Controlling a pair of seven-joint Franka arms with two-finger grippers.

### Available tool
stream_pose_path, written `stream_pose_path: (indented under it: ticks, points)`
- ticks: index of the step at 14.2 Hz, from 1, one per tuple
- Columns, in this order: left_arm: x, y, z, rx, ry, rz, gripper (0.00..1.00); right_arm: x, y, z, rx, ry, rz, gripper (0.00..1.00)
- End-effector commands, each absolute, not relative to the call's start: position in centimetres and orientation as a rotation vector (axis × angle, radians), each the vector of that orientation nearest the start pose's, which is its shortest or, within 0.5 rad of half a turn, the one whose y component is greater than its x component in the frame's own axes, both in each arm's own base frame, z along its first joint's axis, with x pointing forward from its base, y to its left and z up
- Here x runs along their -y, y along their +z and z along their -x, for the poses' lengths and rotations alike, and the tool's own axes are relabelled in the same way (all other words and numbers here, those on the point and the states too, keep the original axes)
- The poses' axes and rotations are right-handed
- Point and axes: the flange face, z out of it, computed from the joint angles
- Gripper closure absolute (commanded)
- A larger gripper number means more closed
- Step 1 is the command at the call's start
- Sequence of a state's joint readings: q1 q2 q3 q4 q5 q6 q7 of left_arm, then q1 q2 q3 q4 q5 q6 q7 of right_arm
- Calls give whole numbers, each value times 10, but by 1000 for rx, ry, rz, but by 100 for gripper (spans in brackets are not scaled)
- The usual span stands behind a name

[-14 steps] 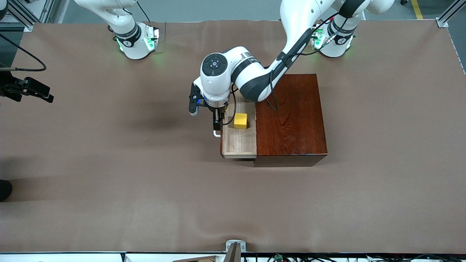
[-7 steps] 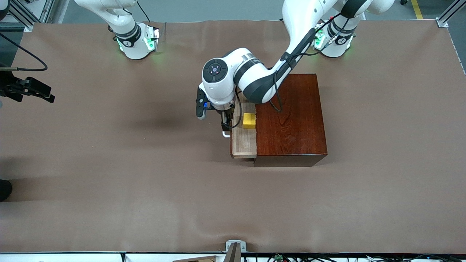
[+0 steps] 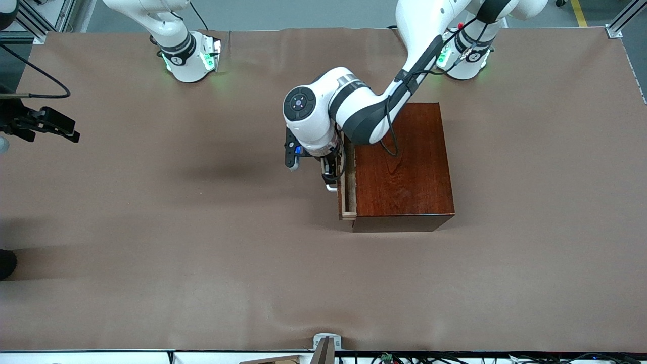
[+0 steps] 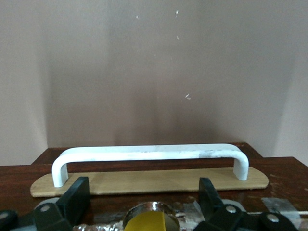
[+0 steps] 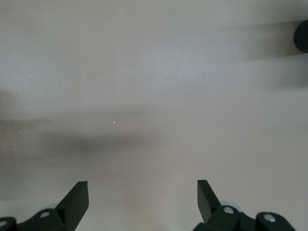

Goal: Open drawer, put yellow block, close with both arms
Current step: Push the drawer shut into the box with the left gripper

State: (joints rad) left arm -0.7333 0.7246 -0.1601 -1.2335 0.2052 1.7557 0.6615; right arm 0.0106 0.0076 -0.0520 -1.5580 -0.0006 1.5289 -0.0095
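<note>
The reddish-brown wooden box (image 3: 404, 167) stands in the middle of the table. Its drawer (image 3: 347, 199) sticks out only as a narrow pale strip toward the right arm's end. My left gripper (image 3: 331, 178) is at the drawer front by the white loop handle (image 3: 331, 187). In the left wrist view it (image 4: 143, 192) is open, with the handle (image 4: 149, 153) and dark drawer front just past its fingertips. The yellow block is partly hidden. My right gripper (image 3: 65, 130) waits open over bare table at the right arm's end; the right wrist view (image 5: 143, 192) shows it empty.
The brown table cover (image 3: 202, 253) is bare around the box. A dark round object (image 3: 7, 263) sits at the table's edge at the right arm's end. A metal bracket (image 3: 326, 344) stands at the edge nearest the front camera.
The left gripper has moved toward the box and the drawer has slid almost fully in. The yellow block has gone out of the front camera's sight inside. The right arm has barely moved.
</note>
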Motion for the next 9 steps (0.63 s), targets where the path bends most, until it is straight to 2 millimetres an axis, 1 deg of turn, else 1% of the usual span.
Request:
stream_pose_path:
  ticks: [1, 3, 4, 9]
  points:
    - [519, 338, -492, -2104, 314, 2052, 0, 23, 625, -550, -61, 56, 3149, 0]
    - [518, 336, -493, -2095, 322, 2039, 0, 25, 627, -550, -66, 49, 3149, 0]
    - [516, 332, -491, -2089, 343, 2037, 0, 25, 627, -550, -66, 49, 3149, 0]
    - [505, 331, -490, -2050, 438, 2007, 0, 26, 628, -550, -68, 46, 3151, 0]
